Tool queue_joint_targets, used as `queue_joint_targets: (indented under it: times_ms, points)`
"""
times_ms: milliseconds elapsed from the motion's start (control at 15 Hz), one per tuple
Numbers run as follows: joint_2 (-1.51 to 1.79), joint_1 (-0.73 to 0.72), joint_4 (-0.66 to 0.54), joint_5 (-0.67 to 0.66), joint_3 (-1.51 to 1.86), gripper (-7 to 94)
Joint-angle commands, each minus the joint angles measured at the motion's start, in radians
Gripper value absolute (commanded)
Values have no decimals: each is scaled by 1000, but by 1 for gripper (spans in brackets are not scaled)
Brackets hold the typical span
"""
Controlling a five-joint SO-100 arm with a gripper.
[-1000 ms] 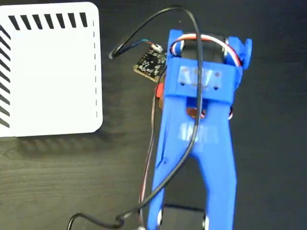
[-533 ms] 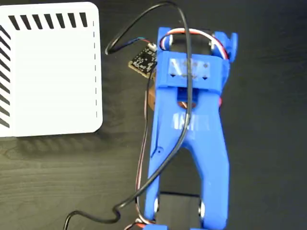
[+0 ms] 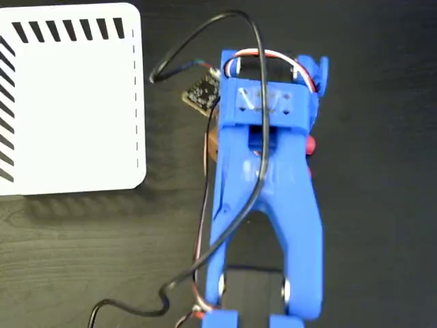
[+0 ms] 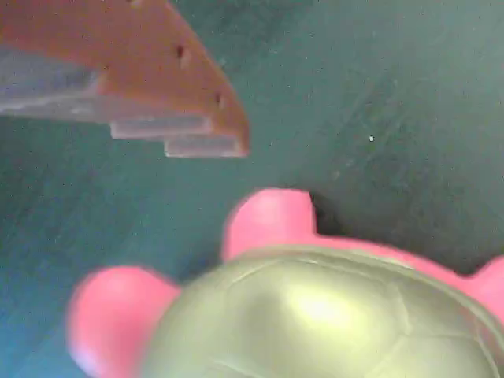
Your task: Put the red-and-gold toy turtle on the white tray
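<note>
In the wrist view the red-and-gold toy turtle (image 4: 315, 315) fills the lower half, with its gold shell up and its red feet spread on the dark table. One orange finger (image 4: 181, 110) hangs at the upper left, apart from the turtle; the other finger is out of frame. From above, the blue arm covers my gripper (image 3: 263, 140). Only a red bit of the turtle (image 3: 311, 144) peeks out on the arm's right, and the orange finger (image 3: 213, 140) juts out on its left, so the gripper is open. The white tray (image 3: 68, 102) lies at the upper left with nothing on it.
A small circuit board (image 3: 199, 92) with wires rides beside the wrist. A black cable (image 3: 205, 31) loops over the arm and trails to the bottom left. Dark wood-grain table (image 3: 382, 205) surrounds everything.
The arm has shifted left and slightly up in the picture. A red part of the turtle now shows at the arm's right side, and the orange finger sticks out on the left.
</note>
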Motion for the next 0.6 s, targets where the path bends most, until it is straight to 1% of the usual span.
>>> queue_joint_targets:
  times_ms: [0,533]
  points:
    - [21,6,-11,25,8,71]
    - [-26,12,-95,26,37,71]
